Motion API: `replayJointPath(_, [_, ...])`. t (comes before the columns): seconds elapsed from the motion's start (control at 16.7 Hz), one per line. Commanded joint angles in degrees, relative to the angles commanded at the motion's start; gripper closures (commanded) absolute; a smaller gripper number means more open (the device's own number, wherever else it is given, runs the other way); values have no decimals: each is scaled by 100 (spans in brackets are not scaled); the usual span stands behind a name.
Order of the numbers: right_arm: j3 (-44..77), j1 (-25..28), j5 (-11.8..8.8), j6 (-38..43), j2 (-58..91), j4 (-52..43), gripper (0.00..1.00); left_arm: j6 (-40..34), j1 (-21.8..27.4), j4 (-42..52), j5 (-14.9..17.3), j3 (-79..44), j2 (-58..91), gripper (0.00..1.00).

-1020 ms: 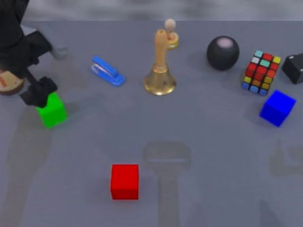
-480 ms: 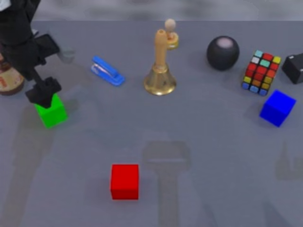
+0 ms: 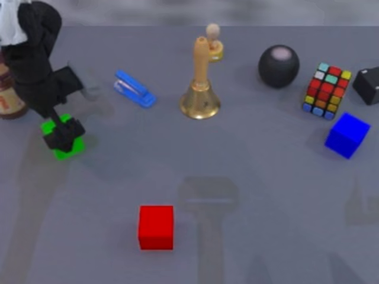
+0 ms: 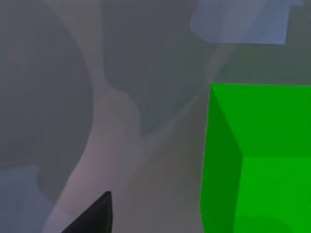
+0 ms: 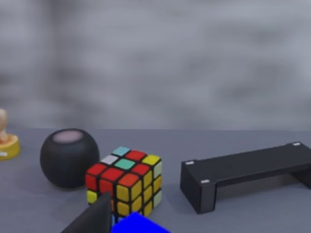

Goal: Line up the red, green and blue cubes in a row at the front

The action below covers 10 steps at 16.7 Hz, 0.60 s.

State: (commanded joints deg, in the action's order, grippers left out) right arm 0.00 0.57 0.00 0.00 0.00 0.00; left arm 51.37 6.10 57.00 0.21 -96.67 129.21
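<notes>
The left gripper (image 3: 64, 134) sits low over the green cube (image 3: 61, 149), which lies between its fingers at the table's (image 3: 249, 177) left side; whether they press it I cannot tell. To their right and nearer the front rests the red cube (image 3: 156, 227). Far right of them lies the blue cube (image 3: 347, 135), beside the puzzle cube (image 3: 326, 91). The right gripper's state cannot be told; only 1 dark fingertip (image 5: 92, 218) shows.
</notes>
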Motion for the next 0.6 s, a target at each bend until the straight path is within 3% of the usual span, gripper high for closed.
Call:
replayJointPath(0.42, [0, 0, 0, 0, 0, 0, 0, 4, 2, -402, 2, 294, 155, 0])
replayJointPath(0.6, [0, 0, 0, 0, 0, 0, 0, 4, 2, -402, 2, 294, 155, 23])
